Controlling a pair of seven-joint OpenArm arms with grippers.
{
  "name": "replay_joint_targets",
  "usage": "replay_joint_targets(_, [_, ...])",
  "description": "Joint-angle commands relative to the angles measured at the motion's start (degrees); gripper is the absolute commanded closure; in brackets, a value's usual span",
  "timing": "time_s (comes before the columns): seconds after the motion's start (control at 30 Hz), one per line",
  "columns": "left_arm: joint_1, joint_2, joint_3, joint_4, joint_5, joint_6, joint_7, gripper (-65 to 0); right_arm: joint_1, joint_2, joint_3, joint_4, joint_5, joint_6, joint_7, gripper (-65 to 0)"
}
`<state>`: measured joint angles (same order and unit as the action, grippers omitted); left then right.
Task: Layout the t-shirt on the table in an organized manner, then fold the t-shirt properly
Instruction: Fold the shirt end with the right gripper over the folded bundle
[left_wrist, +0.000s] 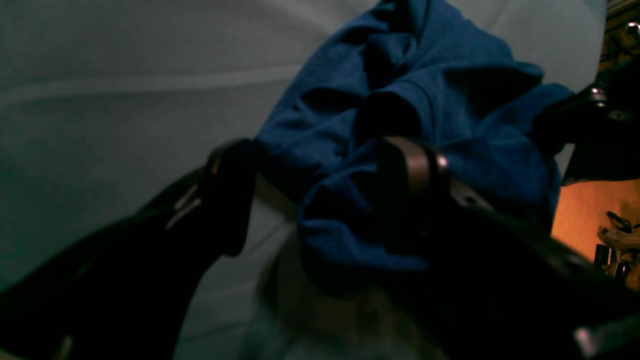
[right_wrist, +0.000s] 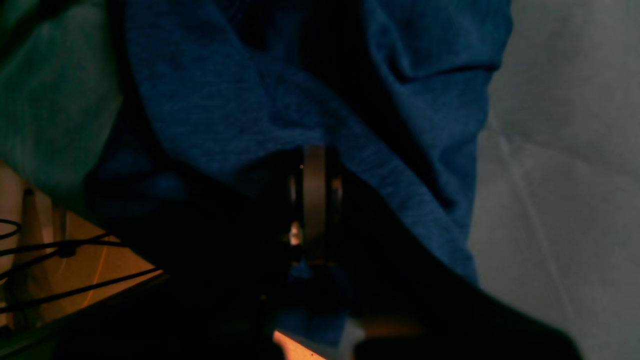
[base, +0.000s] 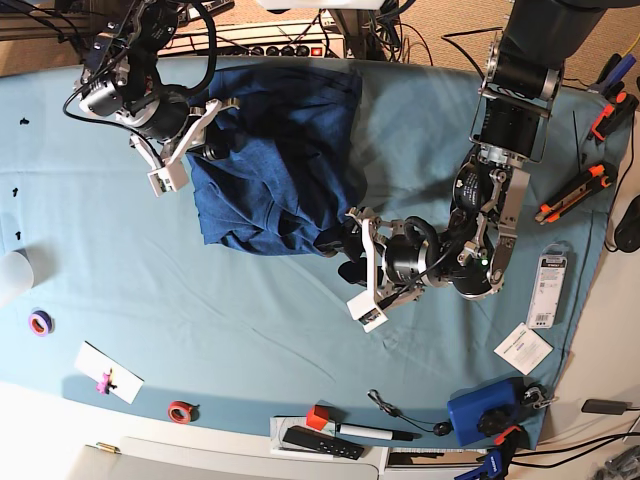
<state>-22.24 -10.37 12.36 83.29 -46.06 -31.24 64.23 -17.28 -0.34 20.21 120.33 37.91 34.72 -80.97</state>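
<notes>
Covering the table (base: 120, 300), teal cloth, t-shirt (base: 280, 160) bunched, both grippers' closure unclear

Base view high overhead of my whole table (base: 250, 330), both my wrist cameras close, looking past my fingers, all sharing the t-shirt (base: 280, 160).

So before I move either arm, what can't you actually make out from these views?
- Right wrist view: the right gripper is dark and in front of the t-shirt; jaws unreadable.
- Left wrist view: the left gripper is underexposed, fabric bunched between its jaws; grasp unclear.
- Base view: t-shirt's sleeves and collar are lost in folds; far hem is partly behind the right gripper.
</notes>
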Motion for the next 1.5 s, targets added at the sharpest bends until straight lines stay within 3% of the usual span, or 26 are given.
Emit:
replay_joint_targets(0.0, [-1.4,-0.1,-0.2,0.9,-1.0,0.0,-1.2,-38.4,-0.5,0.0,-0.8,0.8,1.0,0.2,1.0,0.0])
replay_joint_targets(0.33, [-1.4,-0.1,-0.2,0.9,-1.0,0.0,-1.2,-38.4,-5.5,0.0,-15.9,0.8,1.2,0.2,1.0,0.0])
replay_joint_targets(0.57, [-1.4,-0.1,-0.2,0.9,0.0,0.2,-1.2,-38.4,-5.6,0.0,-25.7,0.8,7.7,1.4,1.0,0.0])
replay_joint_targets(0.7, [-1.4,-0.1,-0.2,0.9,0.1,0.2,-1.2,-38.4,-5.6,0.0,-23.8,2.2,4.9,1.2,2.4,0.0])
replay_joint_targets(0.83, [-1.4,-0.1,-0.2,0.9,0.1,0.2,-1.2,-38.4,-5.4,0.0,-17.5,4.1,-4.3,-2.8,15.3,0.0])
replay_joint_targets(1.1, [-1.4,-0.1,-0.2,0.9,0.0,0.2,-1.3,-38.4,-0.3,0.0,-9.6,4.4,-19.4,-9.8,20.0,0.0])
replay_joint_targets(1.23, [-1.4,0.0,-0.2,0.9,0.0,0.2,-1.3,-38.4,0.0,0.0,-9.7,2.2,-19.8,-10.1,20.0,0.0])
replay_joint_targets(1.37, [-1.4,0.0,-0.2,0.9,0.0,0.2,-1.3,-38.4,0.0,0.0,-9.7,-3.2,-18.7,-10.1,16.5,0.0])
replay_joint_targets(1.47, [-1.4,0.0,-0.2,0.9,0.0,0.2,-1.3,-38.4,-0.7,0.0,-9.7,-4.8,-13.9,-7.6,13.3,0.0])
